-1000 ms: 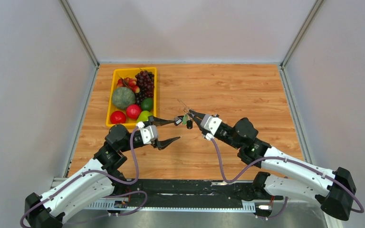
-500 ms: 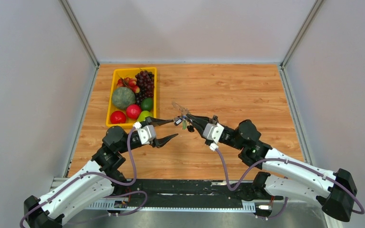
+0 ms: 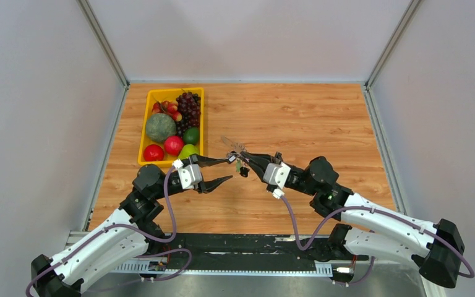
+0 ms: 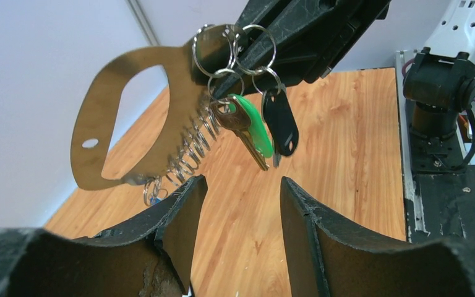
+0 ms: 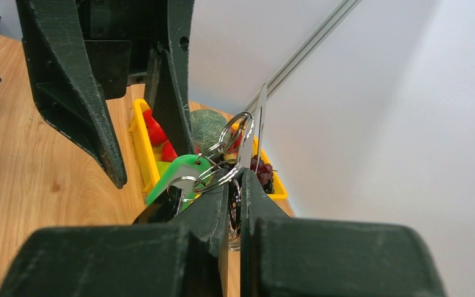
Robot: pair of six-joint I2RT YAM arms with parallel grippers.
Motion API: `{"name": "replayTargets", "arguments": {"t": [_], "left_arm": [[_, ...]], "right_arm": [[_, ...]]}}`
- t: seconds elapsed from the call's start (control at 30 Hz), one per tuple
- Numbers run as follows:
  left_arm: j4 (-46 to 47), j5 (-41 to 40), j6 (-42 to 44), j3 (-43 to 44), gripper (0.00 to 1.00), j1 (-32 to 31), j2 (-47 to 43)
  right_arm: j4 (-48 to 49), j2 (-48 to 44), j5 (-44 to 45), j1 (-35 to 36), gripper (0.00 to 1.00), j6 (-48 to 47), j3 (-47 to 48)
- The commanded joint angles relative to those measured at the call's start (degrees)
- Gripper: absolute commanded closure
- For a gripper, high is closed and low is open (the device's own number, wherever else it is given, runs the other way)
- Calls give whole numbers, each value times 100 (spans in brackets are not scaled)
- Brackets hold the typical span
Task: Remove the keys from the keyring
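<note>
My right gripper (image 3: 246, 157) is shut on the keyring (image 3: 231, 145), a silvery flat metal loop, and holds it up above the table. In the left wrist view the keyring (image 4: 176, 105) carries several wire rings and a spring. The keys (image 4: 252, 127) hang from the rings, with a green tag and a black tag (image 4: 279, 120). A small ring with a blue tag (image 4: 153, 192) hangs by my left finger. My left gripper (image 3: 229, 168) is open and empty, with the keys (image 3: 241, 166) just ahead of its gap. The right wrist view shows the green tag (image 5: 176, 176) beside the shut jaws.
A yellow basket (image 3: 173, 91) with grapes, a melon, apples and limes stands at the back left, close behind my left gripper. Grey walls enclose the wooden table (image 3: 309, 117) on three sides.
My right gripper has drawn the keyring slightly nearer. My left gripper has closed a little and stays partly open.
</note>
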Motion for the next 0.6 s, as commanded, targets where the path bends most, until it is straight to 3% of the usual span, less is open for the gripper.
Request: {"name": "replayTargets", "arguments": {"t": [0.0,0.4,0.47,0.57], "left_arm": [[285,121,-56,16,43,-5,6],[243,141,2,24,45,-8,28],[183,118,43,36,50,-8,25],[142,36,89,41,67,-8,31]], "right_arm": [[399,102,-173,144,100,32,42],[505,459,19,477,100,-31,101],[503,471,20,498,100,-34,103],[480,473,43,522,100,-52,95]]}}
